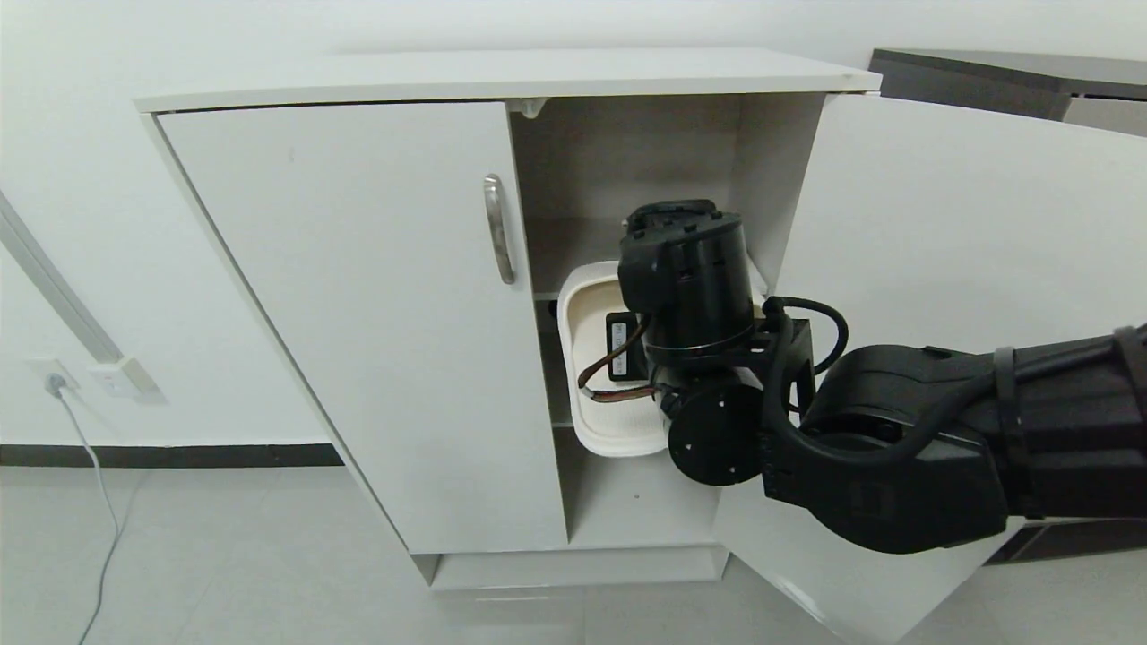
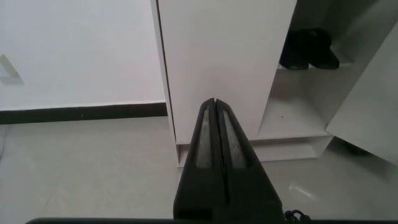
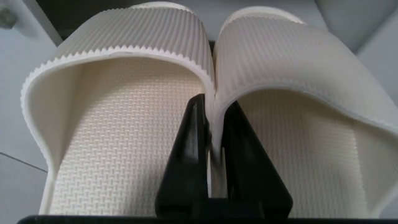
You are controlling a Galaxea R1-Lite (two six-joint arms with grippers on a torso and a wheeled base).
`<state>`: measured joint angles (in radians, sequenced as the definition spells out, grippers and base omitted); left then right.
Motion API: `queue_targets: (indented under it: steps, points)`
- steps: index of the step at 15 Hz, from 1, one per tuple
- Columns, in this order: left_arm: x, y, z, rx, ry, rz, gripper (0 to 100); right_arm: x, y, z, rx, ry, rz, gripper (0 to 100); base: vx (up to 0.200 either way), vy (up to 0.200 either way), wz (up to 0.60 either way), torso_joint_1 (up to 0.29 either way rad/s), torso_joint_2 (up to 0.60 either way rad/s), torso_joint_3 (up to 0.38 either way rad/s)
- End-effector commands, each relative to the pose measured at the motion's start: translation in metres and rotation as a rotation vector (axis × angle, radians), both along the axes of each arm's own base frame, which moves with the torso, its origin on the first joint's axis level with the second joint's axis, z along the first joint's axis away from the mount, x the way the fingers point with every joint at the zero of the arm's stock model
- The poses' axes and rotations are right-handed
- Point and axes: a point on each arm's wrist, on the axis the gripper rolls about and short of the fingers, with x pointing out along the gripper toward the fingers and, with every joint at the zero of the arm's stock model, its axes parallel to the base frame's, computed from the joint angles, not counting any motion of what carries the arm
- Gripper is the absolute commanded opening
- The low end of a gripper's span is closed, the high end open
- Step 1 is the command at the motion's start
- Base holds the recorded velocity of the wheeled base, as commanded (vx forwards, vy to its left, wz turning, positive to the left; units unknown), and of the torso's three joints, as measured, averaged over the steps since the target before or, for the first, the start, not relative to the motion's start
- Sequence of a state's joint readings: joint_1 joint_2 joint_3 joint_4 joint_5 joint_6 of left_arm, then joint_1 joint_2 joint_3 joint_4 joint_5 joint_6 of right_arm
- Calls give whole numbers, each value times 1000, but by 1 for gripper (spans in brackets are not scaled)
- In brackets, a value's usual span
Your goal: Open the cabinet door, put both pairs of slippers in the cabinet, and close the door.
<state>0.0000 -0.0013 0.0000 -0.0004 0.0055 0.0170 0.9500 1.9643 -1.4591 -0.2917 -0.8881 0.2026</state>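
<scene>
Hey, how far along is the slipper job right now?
Done: the cabinet door stands open, and a dark pair sits inside. In hand: the right gripper pinches the white slippers at the opening. Remaining: release them, withdraw, close the door.

Soft cream slippers (image 3: 118,124), matt white cabinet (image 1: 358,340).
The slippers look like foam or rubber, matt, with ribbed straps and pebbled footbeds. The fingers (image 3: 186,149) are matt black plastic. The cabinet is smooth white laminate with a low sheen; its handle (image 1: 498,229) is brushed metal. The floor (image 1: 224,555) is glossy, faintly reflective grey tile.
</scene>
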Motion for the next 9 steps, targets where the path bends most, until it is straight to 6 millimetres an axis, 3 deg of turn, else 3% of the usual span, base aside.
queue_targets:
  steps: [1,6,9]
  points:
    - [0,0,0,0,2,1,0,0,-1,1,1,-1,-1,0,200,0,0,7,7,2]
    - [0,0,0,-2,2,1,0,0,0,0,3,0,-1,0,200,0,0,1,2,-2]
    - [0,0,0,-3,0,1,0,1,0,-1,2,2,-3,0,0,0,0,0,0,0]
